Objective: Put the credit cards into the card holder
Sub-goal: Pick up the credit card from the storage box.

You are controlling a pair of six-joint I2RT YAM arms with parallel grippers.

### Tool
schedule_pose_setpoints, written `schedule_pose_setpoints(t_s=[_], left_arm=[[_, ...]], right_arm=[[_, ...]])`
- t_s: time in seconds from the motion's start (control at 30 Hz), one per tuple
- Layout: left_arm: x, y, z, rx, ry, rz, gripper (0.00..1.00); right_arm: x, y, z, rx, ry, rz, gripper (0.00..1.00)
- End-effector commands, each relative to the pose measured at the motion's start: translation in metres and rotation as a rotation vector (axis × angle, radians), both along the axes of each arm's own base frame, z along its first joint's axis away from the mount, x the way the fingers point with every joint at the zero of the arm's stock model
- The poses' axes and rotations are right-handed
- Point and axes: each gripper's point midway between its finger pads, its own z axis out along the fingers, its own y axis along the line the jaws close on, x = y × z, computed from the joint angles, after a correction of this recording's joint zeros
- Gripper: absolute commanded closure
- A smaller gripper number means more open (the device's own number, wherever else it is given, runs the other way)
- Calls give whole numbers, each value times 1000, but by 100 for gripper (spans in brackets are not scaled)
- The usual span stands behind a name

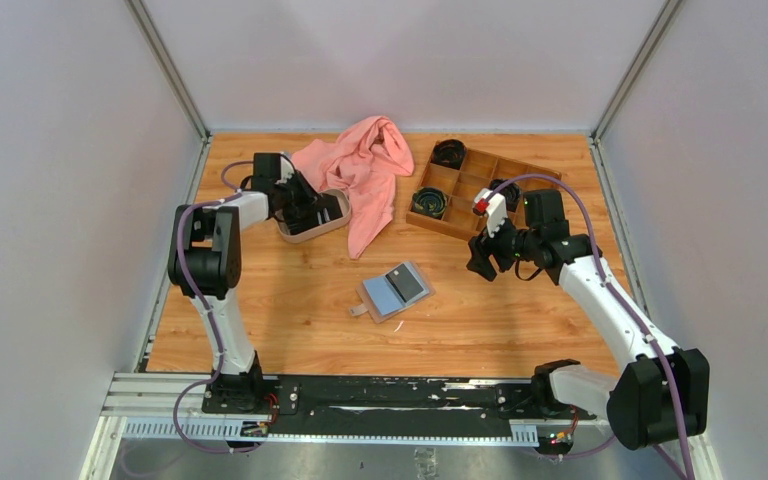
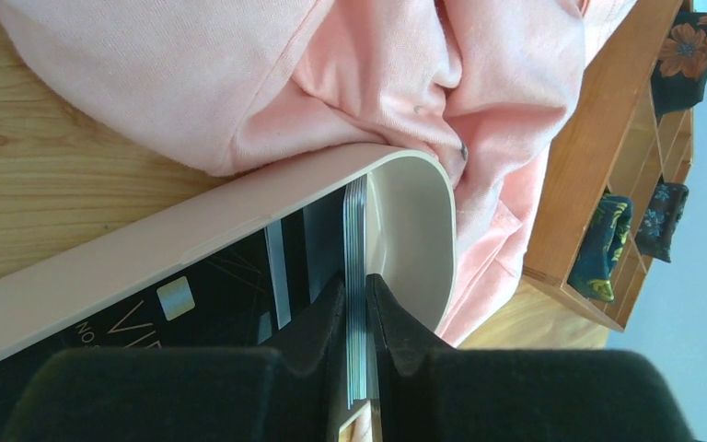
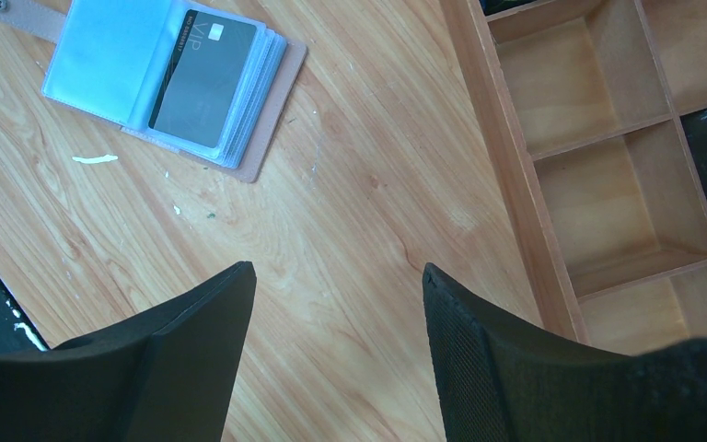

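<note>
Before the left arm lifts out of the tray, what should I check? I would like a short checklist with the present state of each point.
1. Grip of the left gripper on the credit cards: ok, its fingers pinch a stack by its edge inside the tray.
2. Only one card held: not ok, several edges show between the fingers.
3. The pink cloth away from the tray: not ok, it rests against the rim.
4. The card holder open: ok, it is spread flat, with one dark card on it.
5. The right gripper free: ok, it is open and empty above the table.
</note>
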Motion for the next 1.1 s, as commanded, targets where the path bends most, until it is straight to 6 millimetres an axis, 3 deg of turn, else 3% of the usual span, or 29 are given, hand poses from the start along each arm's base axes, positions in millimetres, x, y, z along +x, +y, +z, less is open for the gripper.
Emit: schedule_pose_setpoints(t_s=[0.0, 0.07, 0.13, 0.47, 0.53, 0.63, 0.77, 0.9, 1.07], left_arm=[[-3, 2, 14, -27, -23, -10, 88], [-3, 3, 15, -31, -25, -10, 88], [-4, 4, 16, -32, -25, -10, 100], [-7, 8, 13, -49, -34, -17, 100], [-8, 5, 15, -64, -39, -37, 87], [-10, 2, 15, -75, -38, -56, 82], [-13, 0, 13, -87, -35, -70, 80], [-10, 16, 15, -82, -43, -31, 81], [-7, 14, 10, -99, -28, -36, 78]], right_arm=[[-7, 2, -3, -12, 2, 21, 29], [-7, 2, -3, -12, 3, 21, 29], [-7, 2, -3, -12, 2, 21, 29], [-7, 2, -2, -12, 0, 20, 29], [-7, 2, -2, -14, 0, 20, 29], [-7, 2, -3, -14, 0, 21, 29], [-7, 2, -2, -14, -2, 19, 29], [-7, 2, -2, -14, 0, 20, 29], [-7, 2, -2, -16, -2, 20, 29]])
